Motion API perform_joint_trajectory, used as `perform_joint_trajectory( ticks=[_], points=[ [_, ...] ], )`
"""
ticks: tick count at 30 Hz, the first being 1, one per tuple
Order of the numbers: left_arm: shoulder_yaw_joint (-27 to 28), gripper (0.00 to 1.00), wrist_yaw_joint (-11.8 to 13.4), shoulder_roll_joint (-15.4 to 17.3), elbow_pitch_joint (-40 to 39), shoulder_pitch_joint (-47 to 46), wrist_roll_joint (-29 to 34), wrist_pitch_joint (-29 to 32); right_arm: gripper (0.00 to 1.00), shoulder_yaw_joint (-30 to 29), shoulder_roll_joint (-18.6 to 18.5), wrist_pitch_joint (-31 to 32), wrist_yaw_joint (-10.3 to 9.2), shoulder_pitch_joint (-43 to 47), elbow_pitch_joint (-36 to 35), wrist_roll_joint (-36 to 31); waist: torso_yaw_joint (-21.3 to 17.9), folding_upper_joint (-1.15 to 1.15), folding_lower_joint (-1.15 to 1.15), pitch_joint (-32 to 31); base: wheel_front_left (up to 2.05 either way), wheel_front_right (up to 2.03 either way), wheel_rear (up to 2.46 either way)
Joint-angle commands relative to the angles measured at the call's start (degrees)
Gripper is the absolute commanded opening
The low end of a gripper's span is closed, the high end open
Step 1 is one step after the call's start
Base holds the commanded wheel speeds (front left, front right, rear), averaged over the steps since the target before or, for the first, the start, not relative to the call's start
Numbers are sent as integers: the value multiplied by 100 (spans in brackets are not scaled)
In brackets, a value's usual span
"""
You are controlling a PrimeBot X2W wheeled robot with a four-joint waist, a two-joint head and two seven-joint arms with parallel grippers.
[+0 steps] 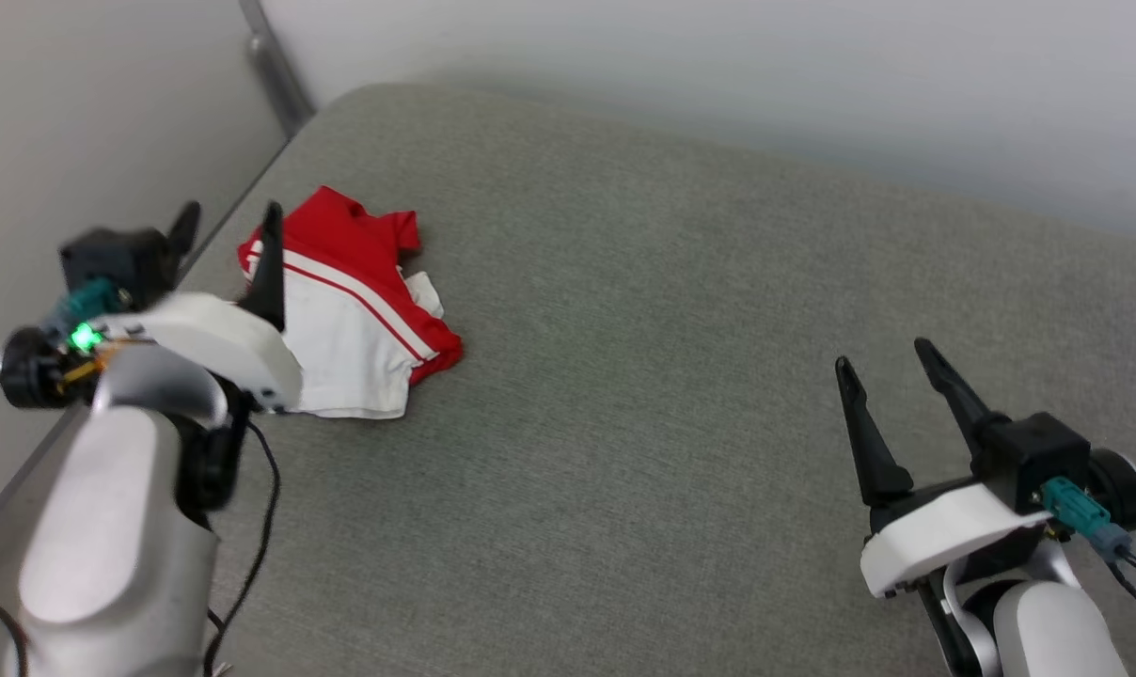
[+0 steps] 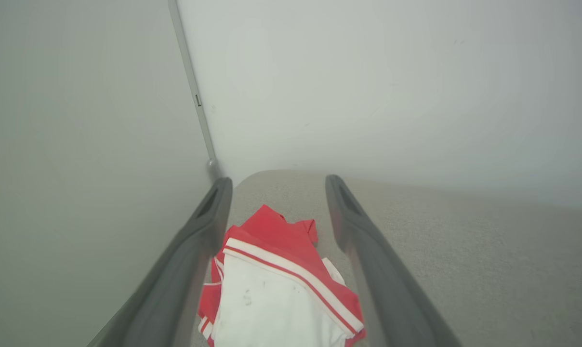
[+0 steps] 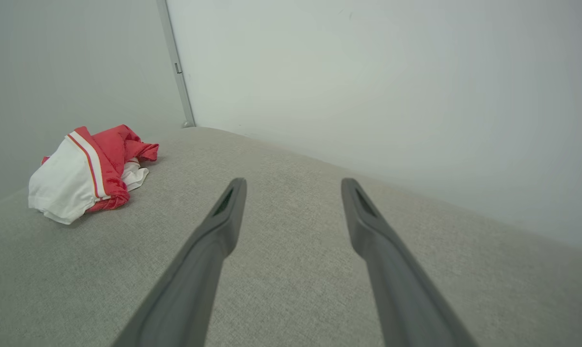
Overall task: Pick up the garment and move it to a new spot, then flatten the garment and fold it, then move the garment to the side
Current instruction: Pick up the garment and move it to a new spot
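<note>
Hovering with its two dark fingers spread wide and nothing between the pads, the left gripper is lined up on the garment. In the left wrist view the cloth lies in the gap between the fingers, short of their tips. That framing suggests a descent onto the heap. Whether either finger already brushes the fabric cannot be told. The head view puts one finger across the shirt's near-left edge, but that may only be overlap.

The right gripper is equally splayed and empty. It is moving above bare grey cushion, and the garment sits well off beyond its left finger. Probably it stays clear until a second hand is needed for spreading.

The shirt itself is a loose bundle rather than a neat fold. A white panel is uppermost, a red-and-white stripe band runs across it, and red cloth is bunched past the left gripper's fingertips. I judge the pick-up not yet made. Thin jersey will likely sag and trail when lifted, so a pinch on a thick gathered ridge seems safer than one on a single layer.

Farther on, past both sets of fingertips, the cushion ends at a pale wall, with a grey metal strip in the corner.
</note>
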Motion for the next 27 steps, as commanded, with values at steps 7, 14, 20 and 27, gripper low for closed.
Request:
perform_joint_trajectory(
  ticks=[7,14,20,27],
  points=[
    [310,100,-201,652,562,-975,-429,1475,100,120,1,-19,-6,-563,-238,-227,-873,0,0,1161,0,0,0],
    [593,100,-189,1187,1524,-1121,-888,3054,100,226,2,-186,-6,-979,-177,-168,-1321,0,0,1772,0,0,0],
    [822,100,-178,1327,2223,-1051,-1305,3816,100,253,3,-315,-6,-1145,20,-103,-1468,0,0,2005,0,0,0],
    [960,0,75,1082,2678,-954,-1516,3875,100,265,3,-354,-6,-1193,209,-65,-1510,0,0,1938,0,0,0]
  ],
)
